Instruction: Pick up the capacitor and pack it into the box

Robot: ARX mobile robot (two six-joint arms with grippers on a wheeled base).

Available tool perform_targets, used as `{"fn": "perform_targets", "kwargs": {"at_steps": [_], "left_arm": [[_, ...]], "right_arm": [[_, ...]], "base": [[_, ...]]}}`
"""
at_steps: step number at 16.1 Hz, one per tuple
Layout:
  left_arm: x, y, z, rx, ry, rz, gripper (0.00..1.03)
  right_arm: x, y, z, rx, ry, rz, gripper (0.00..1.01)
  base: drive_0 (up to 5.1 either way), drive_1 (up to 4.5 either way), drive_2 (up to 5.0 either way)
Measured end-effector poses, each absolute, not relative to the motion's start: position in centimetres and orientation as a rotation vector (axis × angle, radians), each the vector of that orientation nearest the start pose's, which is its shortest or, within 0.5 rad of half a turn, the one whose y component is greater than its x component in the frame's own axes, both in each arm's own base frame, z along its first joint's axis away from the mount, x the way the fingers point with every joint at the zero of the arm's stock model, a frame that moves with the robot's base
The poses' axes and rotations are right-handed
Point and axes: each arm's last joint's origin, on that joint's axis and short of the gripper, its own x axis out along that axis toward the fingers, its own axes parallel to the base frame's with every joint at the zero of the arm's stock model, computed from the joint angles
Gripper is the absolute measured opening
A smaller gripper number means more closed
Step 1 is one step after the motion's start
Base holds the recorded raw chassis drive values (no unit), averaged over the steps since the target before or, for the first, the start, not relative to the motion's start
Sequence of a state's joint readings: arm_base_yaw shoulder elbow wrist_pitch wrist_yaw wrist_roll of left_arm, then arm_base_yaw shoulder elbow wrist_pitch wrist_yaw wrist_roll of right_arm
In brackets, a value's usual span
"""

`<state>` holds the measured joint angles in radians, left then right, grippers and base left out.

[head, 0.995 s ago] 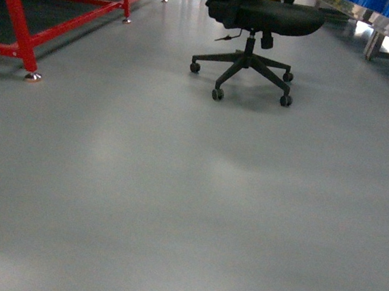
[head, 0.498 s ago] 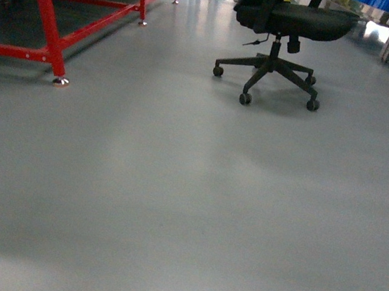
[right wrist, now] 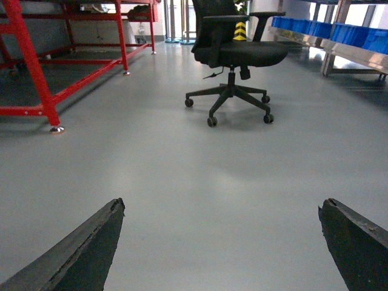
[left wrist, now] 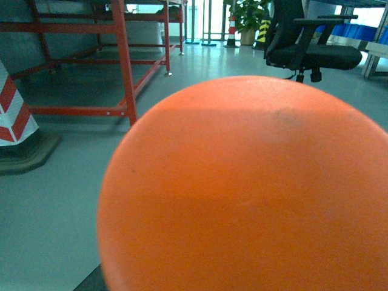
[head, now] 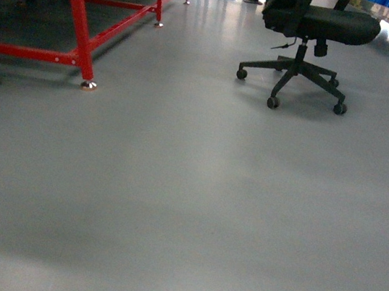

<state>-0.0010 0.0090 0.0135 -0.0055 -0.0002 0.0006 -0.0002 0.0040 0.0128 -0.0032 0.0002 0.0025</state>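
Observation:
No box shows in any view. A big, smooth orange rounded object fills most of the left wrist view, very close to the camera. It hides the left gripper's fingers, so I cannot tell whether they hold it or whether it is the capacitor. In the right wrist view my right gripper stands open, its two dark fingertips wide apart over bare grey floor with nothing between them. Neither arm appears in the head view, which shows only floor and furniture.
A red steel frame stands on the left, its foot on the floor. A black office chair on castors is ahead to the right. A red-and-white cone stands at the left, and blue bins line the right.
In the head view the red frame and the chair have slid to the right, so the view has swung to the left. A dark edge has come into view at the far left.

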Motion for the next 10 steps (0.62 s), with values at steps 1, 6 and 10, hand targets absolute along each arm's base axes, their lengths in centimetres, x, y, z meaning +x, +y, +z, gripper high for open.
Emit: {"fn": "perform_targets", "kwargs": {"at_steps": [1, 6, 10], "left_arm": [[9.74, -0.01, 16.68, 0.0, 0.002, -0.001, 0.44], [9.74, -0.01, 16.69, 0.0, 0.001, 0.0, 0.44], [9.74, -0.01, 16.67, 0.0, 0.002, 0.0, 0.44]], "right_arm": [[9.72, 0.0, 16.7, 0.002, -0.003, 0.0, 0.98], [9.72, 0.0, 16.72, 0.002, -0.006, 0.0, 0.98], [9.72, 0.0, 16.72, 0.002, -0.005, 0.0, 0.98]], "base": [[-5.0, 2.32, 2.3], [-5.0, 2.38, 2.4], [-5.0, 2.37, 2.4]]}}
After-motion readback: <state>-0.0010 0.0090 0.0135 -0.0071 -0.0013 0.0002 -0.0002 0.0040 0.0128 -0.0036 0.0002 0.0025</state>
